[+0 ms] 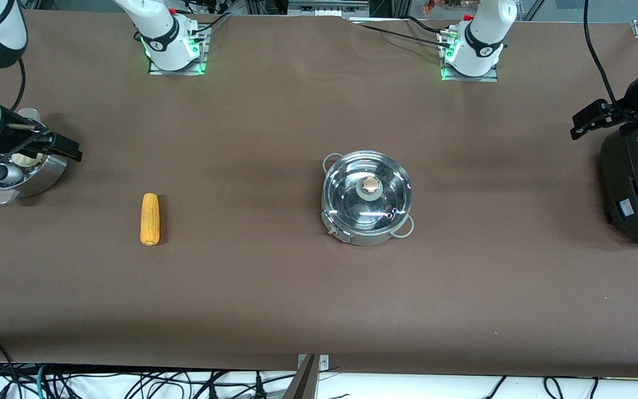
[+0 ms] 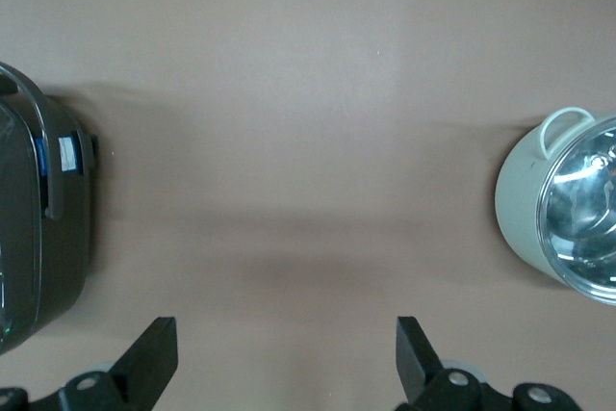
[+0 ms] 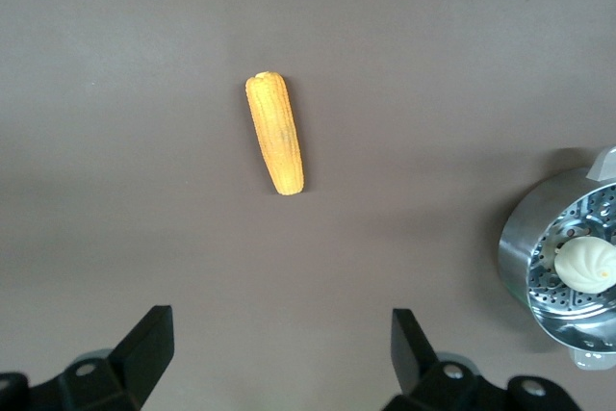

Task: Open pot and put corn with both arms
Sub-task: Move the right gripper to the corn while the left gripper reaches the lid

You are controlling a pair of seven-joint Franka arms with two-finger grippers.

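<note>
- the left gripper (image 2: 287, 358) is hanging up at the left arm's end of the table, over the bare brown table (image 1: 274, 288) beside the black cooker (image 1: 637, 188); its fingers are standing wide apart and gripping nothing.
- the right gripper (image 3: 279, 353) is hanging up at the right arm's end of the table, beside the steel steamer pot (image 1: 31, 172) holding a white bun (image 3: 585, 262); its fingers are likewise spread wide and carrying nothing.
- the corn (image 1: 150, 218) is lying flat on the table, well apart from both grippers' fingers, a little nearer to the front camera than the steamer pot and toward the right arm's end.
- the pot (image 1: 367, 198) is sitting near the middle of the table, between the corn and the cooker, with its glass lid (image 1: 366, 195) closing it and the tan knob (image 1: 371, 183) sitting upright at the lid's centre.
- as i am judging it, nothing of the task is showing as done: the lid is on, the corn is on the table, and neither arm is touching anything.
- what is remaining, by my reading, is everything: one arm is needing to take the knob and lift the lid off, most likely the left, which is closer to the pot; the other is needing to pick up the corn, carry it over the open pot and drop it in.
</note>
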